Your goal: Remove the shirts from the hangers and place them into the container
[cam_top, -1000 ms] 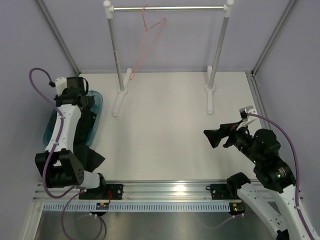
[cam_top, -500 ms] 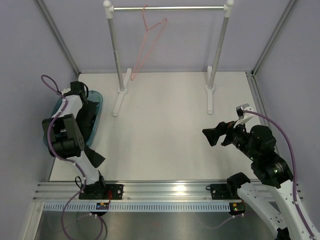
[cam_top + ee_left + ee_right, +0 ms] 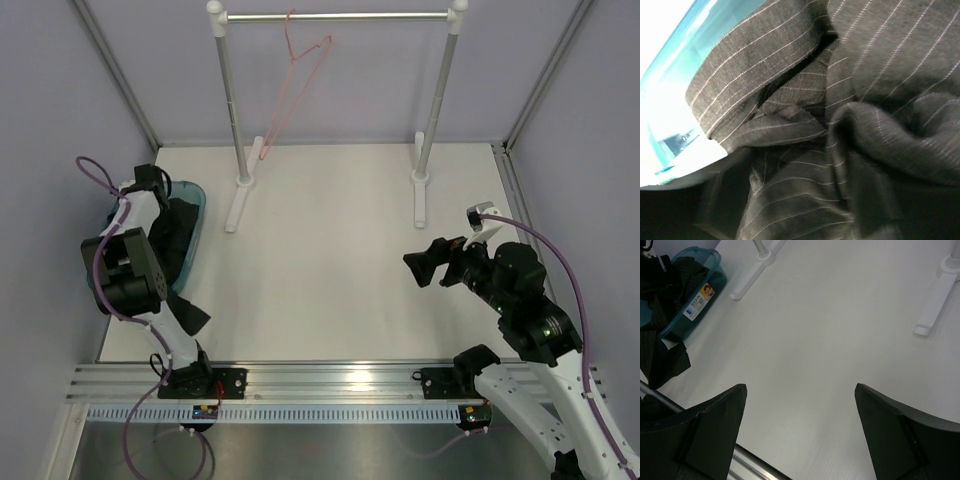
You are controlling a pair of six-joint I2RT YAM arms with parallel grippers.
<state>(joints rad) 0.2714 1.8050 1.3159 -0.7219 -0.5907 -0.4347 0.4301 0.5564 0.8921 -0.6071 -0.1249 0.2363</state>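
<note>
Shirt (image 3: pixel 840 125) bunched in tub (image 3: pixel 670 85) right under my left gripper (image 3: pixel 158 200), tail spilling over rim. Left jaws: opening. Right gripper (image 3: pixel 800 390) wide apart, empty. Fabric looks soft, light, limp; I'd pinch a raised fold.

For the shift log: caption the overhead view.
Black shirt heaped in the teal tub, one end spilling onto the table; pink hanger bare on the rail; right gripper open, empty.
</note>
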